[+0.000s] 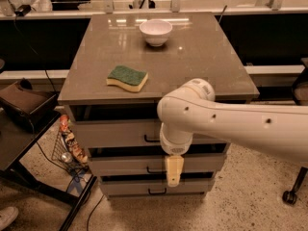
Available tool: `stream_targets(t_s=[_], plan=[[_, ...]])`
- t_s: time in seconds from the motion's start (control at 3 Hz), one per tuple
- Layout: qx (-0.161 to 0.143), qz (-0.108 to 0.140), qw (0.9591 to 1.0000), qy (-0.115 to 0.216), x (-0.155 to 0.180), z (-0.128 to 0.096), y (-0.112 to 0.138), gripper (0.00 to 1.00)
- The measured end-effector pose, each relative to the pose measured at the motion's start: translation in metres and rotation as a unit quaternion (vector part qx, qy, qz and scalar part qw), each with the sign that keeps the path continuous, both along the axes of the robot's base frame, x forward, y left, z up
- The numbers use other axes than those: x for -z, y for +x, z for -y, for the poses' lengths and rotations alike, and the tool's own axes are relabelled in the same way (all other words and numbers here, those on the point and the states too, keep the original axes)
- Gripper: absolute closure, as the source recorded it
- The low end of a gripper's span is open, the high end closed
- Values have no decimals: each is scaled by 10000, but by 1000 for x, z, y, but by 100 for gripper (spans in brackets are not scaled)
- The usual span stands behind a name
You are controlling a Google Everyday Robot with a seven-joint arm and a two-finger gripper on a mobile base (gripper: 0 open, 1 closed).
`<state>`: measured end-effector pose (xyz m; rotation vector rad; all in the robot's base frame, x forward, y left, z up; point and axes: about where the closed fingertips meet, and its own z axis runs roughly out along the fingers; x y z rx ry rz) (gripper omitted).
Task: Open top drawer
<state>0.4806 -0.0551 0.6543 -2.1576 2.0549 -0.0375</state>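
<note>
The top drawer (115, 134) is the tallest grey front, just under the grey cabinet top (202, 66). It sits in line with the two shorter drawer fronts below it. Its small black bar handle (151, 139) shows only at its left end; my white arm covers the rest. My gripper (173, 171) hangs down from the wrist in front of the middle drawer (120, 166), just right of and below the top drawer's handle. It holds nothing that I can see.
A green and yellow sponge (127, 77) and a white bowl (155, 32) sit on the cabinet top. A wire rack with snack bags (70, 143) and a black side table (19, 143) stand to the left. A chair wheel (288, 197) is at the right.
</note>
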Motion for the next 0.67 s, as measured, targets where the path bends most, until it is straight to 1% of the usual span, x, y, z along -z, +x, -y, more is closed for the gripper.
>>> stream_targets(t_s=[0.33, 0.67], plan=[[-240, -163, 9995, -117, 28, -24, 13, 0], [-321, -275, 9990, -168, 42, -33, 19, 0]])
